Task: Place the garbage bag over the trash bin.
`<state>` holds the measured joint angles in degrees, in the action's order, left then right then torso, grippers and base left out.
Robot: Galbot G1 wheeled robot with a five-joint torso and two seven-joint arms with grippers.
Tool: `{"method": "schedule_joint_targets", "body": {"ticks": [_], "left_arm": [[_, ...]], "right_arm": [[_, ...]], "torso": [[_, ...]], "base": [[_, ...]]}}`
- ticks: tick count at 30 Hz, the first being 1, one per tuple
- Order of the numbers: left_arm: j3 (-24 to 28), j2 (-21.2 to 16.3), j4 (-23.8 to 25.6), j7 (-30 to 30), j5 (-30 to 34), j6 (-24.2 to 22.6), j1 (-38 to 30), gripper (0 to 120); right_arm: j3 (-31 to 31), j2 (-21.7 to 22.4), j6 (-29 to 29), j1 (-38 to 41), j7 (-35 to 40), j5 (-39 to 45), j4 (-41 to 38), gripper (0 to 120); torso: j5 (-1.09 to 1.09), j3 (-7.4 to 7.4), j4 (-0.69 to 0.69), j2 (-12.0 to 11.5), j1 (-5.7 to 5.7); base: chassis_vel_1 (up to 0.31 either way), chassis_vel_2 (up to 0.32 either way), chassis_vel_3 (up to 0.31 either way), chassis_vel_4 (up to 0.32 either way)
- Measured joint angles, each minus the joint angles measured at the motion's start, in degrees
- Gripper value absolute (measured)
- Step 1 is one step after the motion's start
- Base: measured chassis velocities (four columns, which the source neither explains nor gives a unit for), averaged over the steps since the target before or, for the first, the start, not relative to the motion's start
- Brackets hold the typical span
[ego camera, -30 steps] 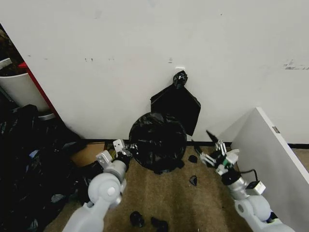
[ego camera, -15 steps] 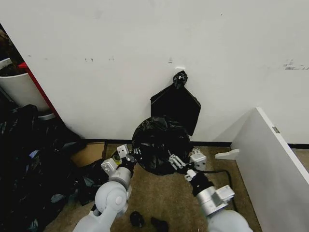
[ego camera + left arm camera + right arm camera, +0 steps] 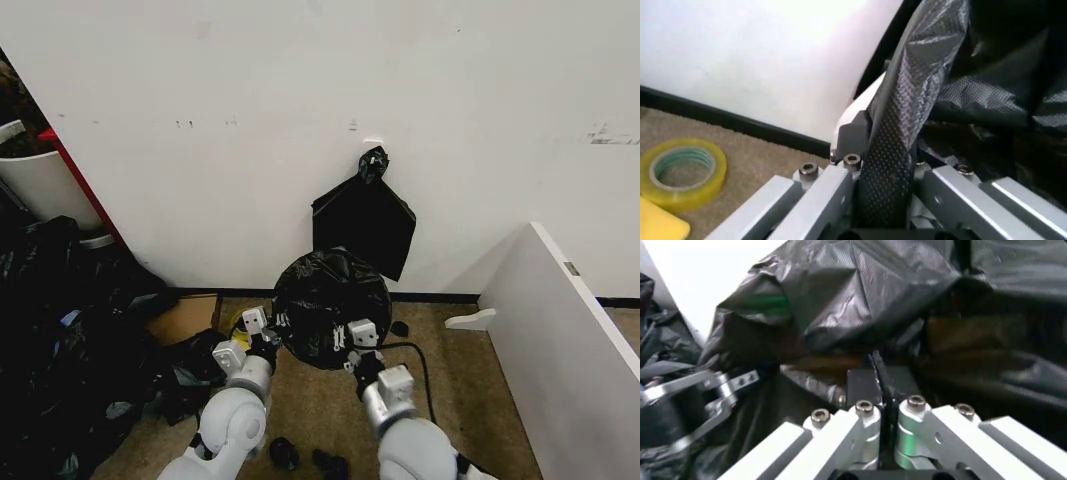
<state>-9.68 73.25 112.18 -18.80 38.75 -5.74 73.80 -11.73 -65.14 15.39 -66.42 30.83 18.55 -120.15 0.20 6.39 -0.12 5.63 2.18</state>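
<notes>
Black, glossy, crinkled thin plastic garbage bag (image 3: 331, 303), draped over the hidden bin by the white wall, is pinched at its lower edge by the left gripper (image 3: 263, 332), clamped tight; light, slippery, tearable film is judged best held by gathered folds.

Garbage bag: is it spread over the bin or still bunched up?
Spread. The garbage bag drapes over the trash bin, hiding it. The left gripper pinches its plastic on one side.

Storage corner: bare white wall (image 3: 480, 90), heaped black sacks (image 3: 50, 340), carpet (image 3: 330, 410).
</notes>
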Motion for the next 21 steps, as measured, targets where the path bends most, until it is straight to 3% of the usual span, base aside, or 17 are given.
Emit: {"method": "schedule_joint_targets", "body": {"ticks": [8, 21], "left_arm": [[0.16, 0.01, -0.35, 0.72, -0.34, 1.19, -0.52, 1], [0.44, 0.34, -0.05, 1.20, -0.23, 1.09, -0.13, 1]], "right_arm": [[-3.29, -1.73, 7.54, 7.01, 5.67, 6.19, 4.32, 0], [-7.51, -4.63, 5.58, 14.41, 6.38, 6.05, 12.64, 0]], "torso": [[0.00, 0.00, -0.01, 0.00, 0.00], [0.00, 0.00, 0.00, 0.00, 0.00]], "base": [[0.000, 0.000, 0.000, 0.000], [0.000, 0.000, 0.000, 0.000]]}}
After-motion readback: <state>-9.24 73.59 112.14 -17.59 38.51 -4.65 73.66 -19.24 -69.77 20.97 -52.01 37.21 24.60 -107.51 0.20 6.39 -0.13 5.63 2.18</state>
